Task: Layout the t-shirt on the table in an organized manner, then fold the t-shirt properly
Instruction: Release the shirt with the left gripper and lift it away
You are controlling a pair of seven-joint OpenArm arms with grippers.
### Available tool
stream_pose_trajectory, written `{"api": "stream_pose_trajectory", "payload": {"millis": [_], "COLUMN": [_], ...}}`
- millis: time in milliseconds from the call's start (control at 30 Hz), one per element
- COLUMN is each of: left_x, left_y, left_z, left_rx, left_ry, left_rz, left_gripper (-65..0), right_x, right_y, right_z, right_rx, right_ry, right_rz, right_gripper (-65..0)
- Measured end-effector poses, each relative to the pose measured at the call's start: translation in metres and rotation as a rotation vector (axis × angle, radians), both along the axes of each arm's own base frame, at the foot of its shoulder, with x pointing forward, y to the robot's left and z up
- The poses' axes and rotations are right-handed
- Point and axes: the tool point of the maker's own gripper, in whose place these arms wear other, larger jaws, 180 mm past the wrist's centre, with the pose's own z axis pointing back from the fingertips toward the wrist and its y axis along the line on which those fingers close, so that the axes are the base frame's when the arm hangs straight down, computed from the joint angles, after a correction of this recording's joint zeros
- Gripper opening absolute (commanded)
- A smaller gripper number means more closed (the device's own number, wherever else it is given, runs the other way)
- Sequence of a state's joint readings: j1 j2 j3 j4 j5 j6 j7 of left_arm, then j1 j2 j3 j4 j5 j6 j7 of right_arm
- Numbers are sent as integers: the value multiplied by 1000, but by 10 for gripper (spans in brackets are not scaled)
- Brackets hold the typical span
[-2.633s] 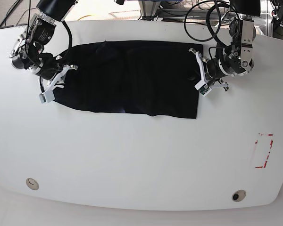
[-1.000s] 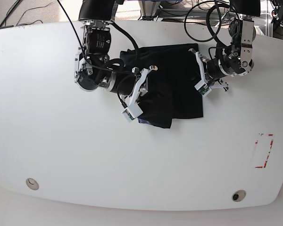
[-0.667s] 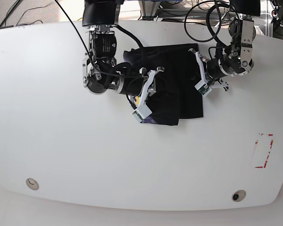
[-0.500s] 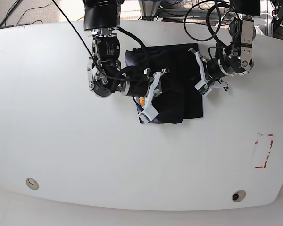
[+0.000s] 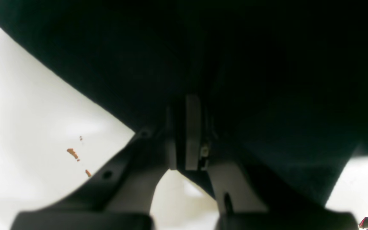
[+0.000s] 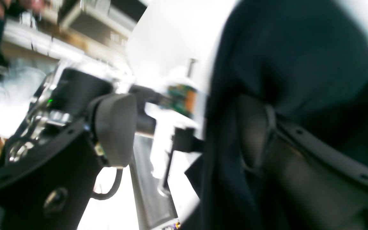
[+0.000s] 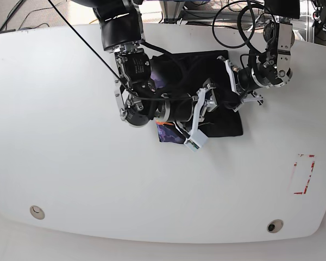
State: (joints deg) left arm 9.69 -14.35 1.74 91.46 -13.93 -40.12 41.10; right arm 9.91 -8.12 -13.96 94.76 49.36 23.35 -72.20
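Left wrist view: the soft black cloth t-shirt [image 5: 235, 64] fills the upper frame and lies on the glossy white worktop [image 5: 27, 134]; the left gripper [image 5: 188, 127] has its fingers [image 5: 193, 127] pressed together, pinching an edge of the cloth. A few small orange-red specks [image 5: 72, 153] mark the worktop beside the gripper. Right wrist view: blurred; dark folds of the t-shirt [image 6: 299, 64] drape over one finger [image 6: 254, 131] of the right gripper [image 6: 184, 131], while the other finger [image 6: 115, 127] stands well apart in free air, so the fingers are spread and no grip on the cloth can be seen. Base view: the t-shirt [image 7: 228, 124] is a compact doubled bundle near the far middle of the worktop [image 7: 98, 190], with a small purple-and-orange patch [image 7: 167, 132] showing at its near left corner. Compared with the frame half a second before, the right gripper [image 7: 198, 122] has travelled further across the cloth toward the left gripper [image 7: 234, 87], and its fingers, then closed, now stand apart; the left gripper has stayed clamped at the bundle's far right edge.
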Motion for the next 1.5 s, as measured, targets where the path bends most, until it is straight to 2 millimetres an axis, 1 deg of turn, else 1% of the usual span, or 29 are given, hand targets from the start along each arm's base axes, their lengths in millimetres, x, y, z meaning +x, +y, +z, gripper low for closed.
{"api": "stream_pose_trajectory", "payload": {"millis": [133, 267, 367, 467, 500, 633, 733, 767, 867, 933, 1000, 1100, 1133, 1200, 1267, 1300, 1333, 1400, 1433, 1500], "left_x": [1, 1, 1, 4, 6, 22, 34, 37, 50, 57, 68, 81, 84, 85, 82, 80, 79, 78, 80, 80], "left_y": [0, 1, 7, 23, 30, 44, 56, 58, 72, 83, 108, 145, 153, 175, 184, 182, 180, 167, 157, 138], "left_z": [1, 5, 10, 18, 22, 47, 63, 66, 81, 91, 107, 135, 142, 158, 164, 162, 161, 152, 149, 143], "left_rx": [0, 37, 74, 128, 143, 148, 160, 161, 167, 163, 176, 170, 155, 123, 110, 97, 94, 83, 77, 55], "left_ry": [-4, -11, -21, -42, -52, -137, -189, -199, -245, -274, -317, -394, -417, -470, -488, -486, -482, -453, -444, -434], "left_rz": [-1, -14, -10, 17, 32, 78, 115, 122, 167, 205, 283, 420, 472, 587, 647, 661, 664, 640, 612, 553], "left_gripper": [-633, -633, -633, -633, -633, -633, -633, -633, -633, -633, -633, -633, -633, -631, -631, -631, -631, -631, -632, -632], "right_x": [4, 7, 11, 20, 22, 28, 30, 31, 38, 43, 46, 45, 46, 47, 46, 46, 46, 44, 44, 45], "right_y": [7, 7, -2, -15, -18, -30, -39, -43, -59, -70, -77, -81, -82, -89, -98, -102, -108, -117, -121, -130], "right_z": [11, 14, 15, 19, 22, 25, 23, 22, 19, 16, 13, 12, 11, 5, -5, -9, -16, -24, -29, -38], "right_rx": [-4, -9, -31, -63, -67, -99, -122, -133, -157, -185, -206, -210, -210, -239, -289, -311, -345, -377, -399, -454], "right_ry": [-45, -62, -94, -144, -158, -199, -211, -213, -219, -223, -231, -261, -276, -293, -308, -315, -320, -337, -334, -351], "right_rz": [30, 35, 39, 22, 18, 12, 7, 3, -24, -43, -51, -38, -40, -55, -55, -59, -64, -71, -76, -88], "right_gripper": [-184, -184, -184, -184, -184, -184, -184, -184, -184, -184, -184, -184, -184, -185, -212, -227, -257, -289, -303, -312]}}
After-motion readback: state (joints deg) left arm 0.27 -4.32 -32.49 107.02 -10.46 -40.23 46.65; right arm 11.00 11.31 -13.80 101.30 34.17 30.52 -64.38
